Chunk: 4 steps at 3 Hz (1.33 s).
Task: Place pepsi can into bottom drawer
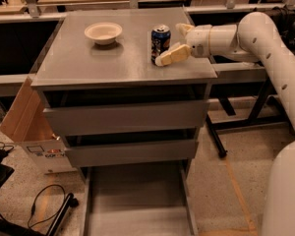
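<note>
The pepsi can (160, 43) stands upright on the grey cabinet top (108, 63), right of centre. My gripper (171, 44) reaches in from the right at can height. It is open, with one cream finger (173, 55) in front of the can, its tip by the can's base, and the other finger (183, 29) behind and to the right. I cannot tell if a finger touches the can. The bottom drawer (137, 195) is pulled out low at the front and holds nothing. The two drawers above it are shut.
A white bowl (103, 32) sits on the cabinet top to the left of the can. A cardboard box (24, 119) leans at the cabinet's left side. Cables (44, 213) lie on the floor at lower left. A black table leg (215, 134) stands to the right.
</note>
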{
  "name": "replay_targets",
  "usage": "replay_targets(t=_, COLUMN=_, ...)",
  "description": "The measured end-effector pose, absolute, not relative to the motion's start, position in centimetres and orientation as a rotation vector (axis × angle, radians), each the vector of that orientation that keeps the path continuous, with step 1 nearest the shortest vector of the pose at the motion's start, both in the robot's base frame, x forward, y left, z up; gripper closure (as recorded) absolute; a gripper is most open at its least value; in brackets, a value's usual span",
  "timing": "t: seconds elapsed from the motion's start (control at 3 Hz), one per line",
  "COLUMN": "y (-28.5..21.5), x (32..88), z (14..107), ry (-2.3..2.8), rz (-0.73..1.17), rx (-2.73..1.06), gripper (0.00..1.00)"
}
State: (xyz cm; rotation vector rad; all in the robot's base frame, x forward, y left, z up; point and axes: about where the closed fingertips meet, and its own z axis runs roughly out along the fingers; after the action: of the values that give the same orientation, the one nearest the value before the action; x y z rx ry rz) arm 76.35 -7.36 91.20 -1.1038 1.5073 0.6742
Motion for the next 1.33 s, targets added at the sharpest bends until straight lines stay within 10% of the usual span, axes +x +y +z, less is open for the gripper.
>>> replay_targets(t=1.33, y=-2.0, x=80.2, z=88.8, ry=1.448, rz=0.809, rx=-1.056, gripper=1.0)
